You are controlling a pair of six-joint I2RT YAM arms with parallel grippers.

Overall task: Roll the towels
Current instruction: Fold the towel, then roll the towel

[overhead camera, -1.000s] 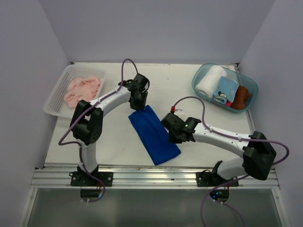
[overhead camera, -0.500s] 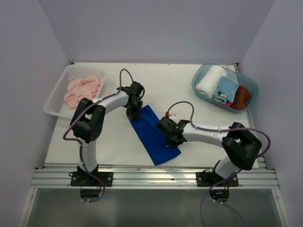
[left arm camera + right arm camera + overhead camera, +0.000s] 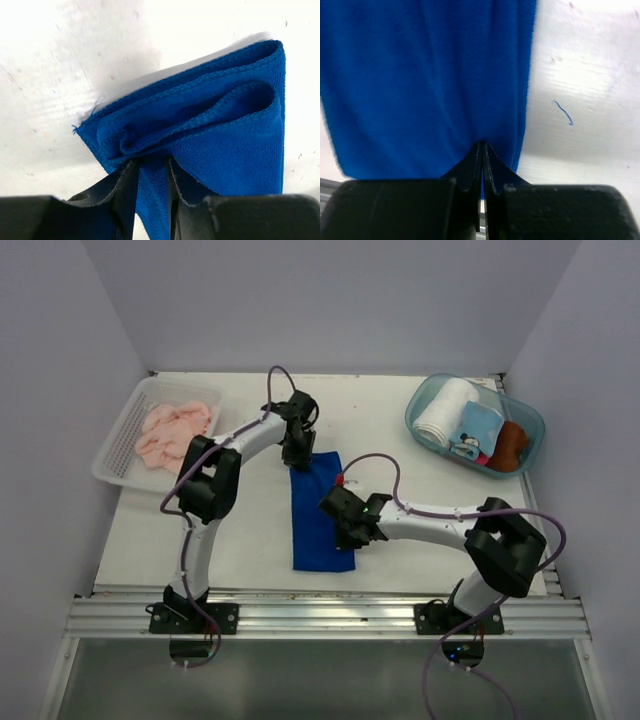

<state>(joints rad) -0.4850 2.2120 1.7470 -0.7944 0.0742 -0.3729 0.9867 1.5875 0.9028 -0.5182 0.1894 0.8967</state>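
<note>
Swung round from its earlier slant, the royal blue towel [image 3: 310, 530] now lies straight up and down at the centre of the frame on the white counter [image 3: 450, 475]. The left fingers [image 3: 112, 192] stand narrow, opening over a bunched fold at its upper end, and the right fingers [image 3: 470, 172] are pressed together on its right edge. The pale pink towel [image 3: 175, 430] lies crumpled in the white slotted basket [image 3: 115, 445] at upper left.
</note>
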